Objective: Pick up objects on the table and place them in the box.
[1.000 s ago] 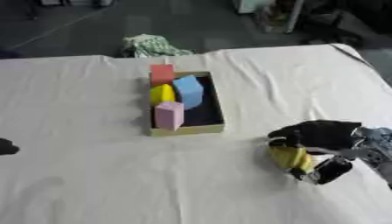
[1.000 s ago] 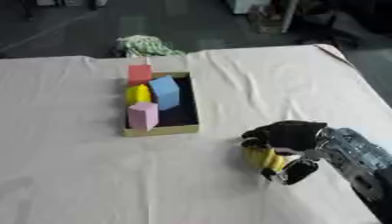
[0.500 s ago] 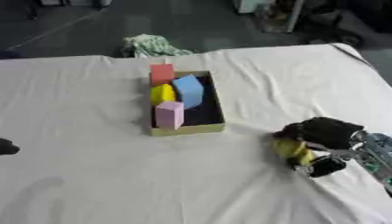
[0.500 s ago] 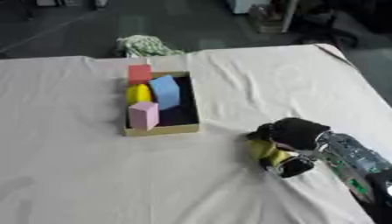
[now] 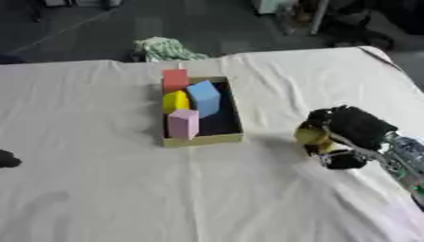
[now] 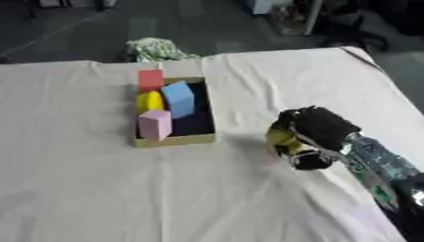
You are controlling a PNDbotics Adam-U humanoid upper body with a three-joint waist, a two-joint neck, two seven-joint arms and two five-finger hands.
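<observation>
- Now, in the left eye view, your right hand point(image 5: 348, 130) sits at the right of the frame, a little below the middle, with its fingers curled round a yellow object point(image 5: 311, 136).
- You can see that object only in part, at the left side of the hand; its shape is not clear.
- Whether hand and object rest on the white cloth point(image 5: 99, 189) or hang just above it, you cannot tell from this view.
- Your box point(image 5: 203, 139) lies at the centre of the frame, slightly above the middle, well apart from the hand and to its left.
- Inside it you have a red block point(image 5: 175, 79) at the far end, a blue block point(image 5: 204, 97) leaning beside it, a yellow block point(image 5: 174, 100) on the left side and a pink block point(image 5: 182, 123) at the near end.
- A dark shape at the left edge, low down, is your left hand point(image 5: 6, 159); so little of it shows that you cannot tell how its fingers stand.
- A crumpled green and white rag point(image 5: 165, 48) lies at the far edge of the cloth, in the upper middle of the frame.
- In the right eye view, the same hand appears right of centre, its silver forearm point(image 6: 381, 163) running off toward the lower right corner.
- Here the yellow object shows at the hand's left side, wrapped by black fingers point(image 6: 308, 160).
- The box sits left of centre, its near right part bare and dark.
</observation>
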